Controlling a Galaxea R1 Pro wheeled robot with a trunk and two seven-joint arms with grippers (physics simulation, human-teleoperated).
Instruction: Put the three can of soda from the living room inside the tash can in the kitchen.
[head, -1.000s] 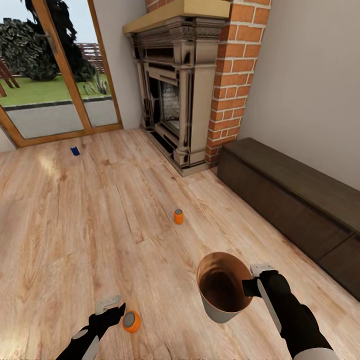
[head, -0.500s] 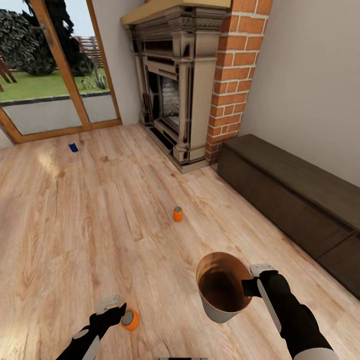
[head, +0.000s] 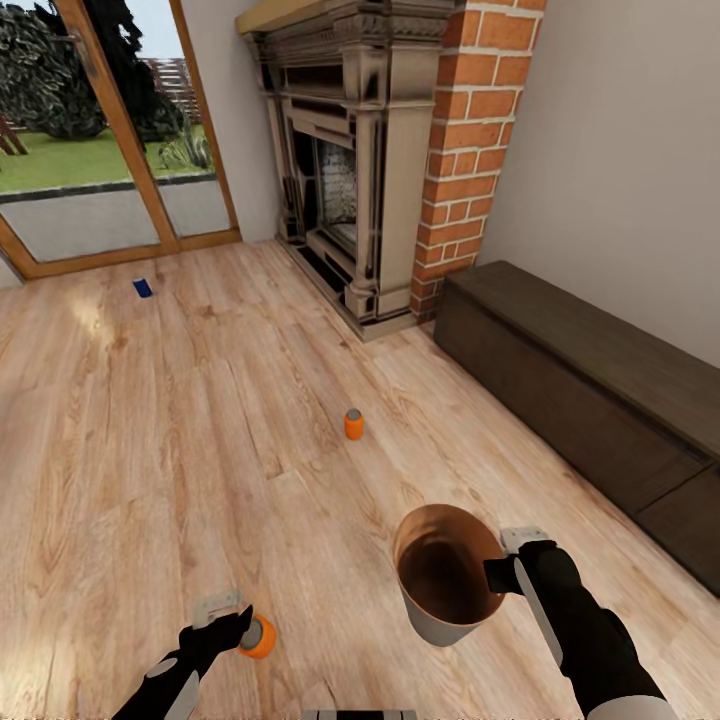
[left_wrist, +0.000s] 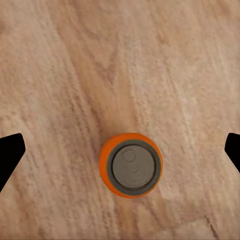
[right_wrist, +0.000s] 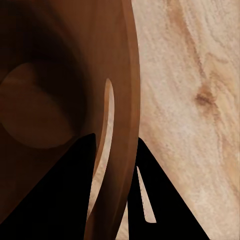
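**Currently: bin held at right, can below left gripper**

Head view: the left gripper (head: 232, 628) is in view, only its arm cut off by the lower frame edge; the gripper's spread cannot be judged here. An orange can (head: 259, 636) stands on the wood floor (head: 150, 450) beside it. The right gripper (head: 503, 572) clamps the rim of the trash can (head: 445, 575), held upright. A second orange can (head: 354, 424) stands mid-floor; a blue can (head: 143, 288) lies near the glass door (head: 90, 170).

Left wrist view: the fingertips (left_wrist: 10, 155) stand wide apart, the orange can (left_wrist: 131, 165) upright between them, untouched.

Right wrist view: the fingers (right_wrist: 65, 195) pinch the bin wall (right_wrist: 122, 100), one inside, one outside.
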